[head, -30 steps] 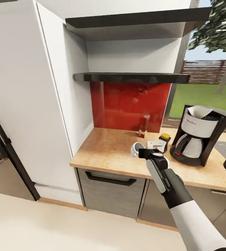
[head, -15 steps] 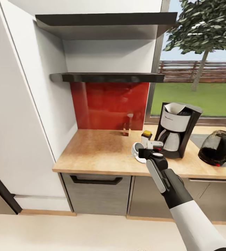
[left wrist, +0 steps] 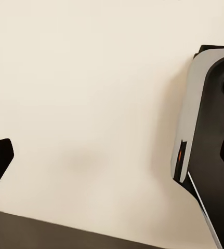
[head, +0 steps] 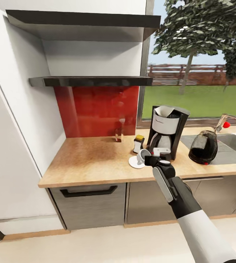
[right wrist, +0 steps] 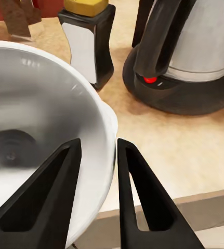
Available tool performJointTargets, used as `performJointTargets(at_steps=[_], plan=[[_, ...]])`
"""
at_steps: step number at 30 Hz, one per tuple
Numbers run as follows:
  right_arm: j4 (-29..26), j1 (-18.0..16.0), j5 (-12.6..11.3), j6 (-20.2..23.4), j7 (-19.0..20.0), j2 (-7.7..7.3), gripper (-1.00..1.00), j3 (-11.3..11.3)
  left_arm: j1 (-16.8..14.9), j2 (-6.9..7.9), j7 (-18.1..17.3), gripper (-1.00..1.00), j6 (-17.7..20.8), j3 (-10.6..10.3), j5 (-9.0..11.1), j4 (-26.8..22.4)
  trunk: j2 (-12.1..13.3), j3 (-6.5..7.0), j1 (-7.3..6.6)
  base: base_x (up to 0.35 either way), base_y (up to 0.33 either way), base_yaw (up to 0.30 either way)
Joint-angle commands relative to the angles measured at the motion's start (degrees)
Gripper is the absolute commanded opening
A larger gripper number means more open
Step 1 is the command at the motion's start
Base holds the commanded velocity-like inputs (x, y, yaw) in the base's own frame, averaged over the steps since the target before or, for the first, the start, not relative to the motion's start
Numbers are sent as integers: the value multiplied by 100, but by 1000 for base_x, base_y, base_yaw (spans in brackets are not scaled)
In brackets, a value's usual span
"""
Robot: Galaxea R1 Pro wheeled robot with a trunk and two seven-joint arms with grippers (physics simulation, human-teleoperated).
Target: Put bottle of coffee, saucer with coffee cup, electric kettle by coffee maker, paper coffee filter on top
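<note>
A kitchen corner with a speckled, tan wooden surface (head: 92,160) set against a glossy red backsplash (head: 96,109), under two dark floating shelves. The right gripper (head: 149,159), at the end of a white and black arm, reaches over the near edge of the surface. Its jaws are closed on the thin wall of a smooth white coffee cup (head: 143,155), which is tilted on its side with the mouth facing the gripper. In the right wrist view, one black finger (right wrist: 49,202) lies inside the cup's rounded bowl (right wrist: 34,135) and the other outside it. The cup sits just above a flat white saucer (head: 135,162) lying on the surface.

Just beyond stands the boxy black and silver coffee maker (head: 167,131), with a white paper filter (head: 164,110) poking from its top. To its left is a small black bottle with a yellow cap (head: 138,144). To its right rests a rounded, glossy dark kettle (head: 203,147), near the sink (head: 234,144).

In the left wrist view, I cannot tell how the left gripper's jaws stand.
</note>
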Motion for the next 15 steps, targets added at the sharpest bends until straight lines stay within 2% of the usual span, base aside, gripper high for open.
performJointTargets(at_steps=[1, 15], plan=[[-5, -7, -64, 7, -47, 0, -100, 8, -6, 2, 28, 100, -27, 37, -61, 13, -13, -13, 4, 0, 100, -52], [-15, -7, -62, 3, -51, 4, -100, 13, -6, 5, 28, 100, -28, 37, -61, 13, -13, -13, 4, 0, 24, -6]])
